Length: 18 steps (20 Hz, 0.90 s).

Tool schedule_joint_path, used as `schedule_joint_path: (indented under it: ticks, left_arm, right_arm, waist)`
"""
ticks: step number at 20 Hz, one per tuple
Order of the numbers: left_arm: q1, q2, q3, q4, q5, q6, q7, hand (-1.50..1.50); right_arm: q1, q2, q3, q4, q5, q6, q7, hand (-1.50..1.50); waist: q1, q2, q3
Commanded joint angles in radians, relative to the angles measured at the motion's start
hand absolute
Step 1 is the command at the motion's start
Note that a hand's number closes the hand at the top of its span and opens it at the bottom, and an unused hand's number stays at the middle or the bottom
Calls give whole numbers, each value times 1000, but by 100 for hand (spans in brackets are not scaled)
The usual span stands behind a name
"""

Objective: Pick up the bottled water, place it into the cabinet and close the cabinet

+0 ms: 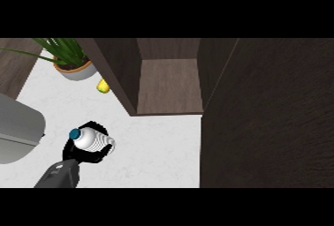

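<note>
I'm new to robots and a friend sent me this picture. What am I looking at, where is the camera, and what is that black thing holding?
The camera sits in a humanoid robot's head and looks steeply down at a white counter. The grey forearm at the lower left ends in the black left robot hand, its fingers curled round a bottled water, white with a blue cap. The right robot hand is out of view. Ahead is an open dark wooden cabinet; the big dark panel at the right looks like its door. Further back on the counter are a potted plant and a small yellow object I cannot identify. A grey object shows at the left edge.
</note>
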Motion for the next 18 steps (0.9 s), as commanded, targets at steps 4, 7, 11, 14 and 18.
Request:
schedule_joint_path:
  ticks: [4,7,11,14,18]
  left_arm:
    - [116,-172,44,-104,52,161,-271,150]
    - [113,-192,11,-150,75,147,-205,150]
    - [95,-194,-72,-184,166,151,-160,150]
    - [98,-195,-205,-214,263,195,-154,150]
    - [47,-196,-304,-325,377,305,-1,150]
  right_arm:
    - [31,8,-6,-73,-30,-17,23,-150]
    - [64,-26,-54,-125,-108,13,39,-150]
    - [80,9,10,-117,-40,3,34,-150]
    - [10,-16,-52,-84,-104,9,60,-150]
    - [21,0,-22,-96,-81,4,63,-150]
  waist:
    - [25,-6,2]
    - [23,-8,3]
    - [15,-10,3]
    - [18,-10,3]
    - [15,-10,3]
